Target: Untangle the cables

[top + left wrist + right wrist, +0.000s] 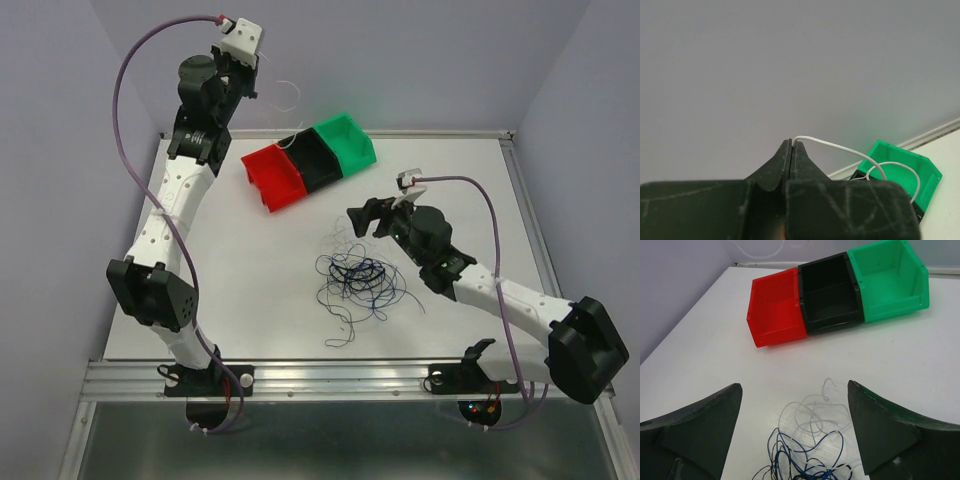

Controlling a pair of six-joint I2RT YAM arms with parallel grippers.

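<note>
**Left claw clamped on one white cable, right claw spread over the pile**

I have the left claw [791,146] clenched on a white cable [840,148]. In the left wrist view its two fingers are pressed flat together. The wire comes out at their tips and arches down to the right, toward the green bin [900,167]. From above, that claw is held up in the air at the far left, past the far edge of the tabletop [250,300] in that view, and the white cable loops off to its right.

My right claw [365,217] is released: the jaws stand wide apart with nothing between them. It sits right of centre, just beyond the far right side of the pile.

The other cables [360,280] lie in a loose tangle near the middle of the tabletop. Dark blue and black strands are knotted together, with a few white loops [810,415] on the far side.

On the far side, the red bin [272,175], black bin [315,160] and green bin stand touching in a slanted row.
</note>
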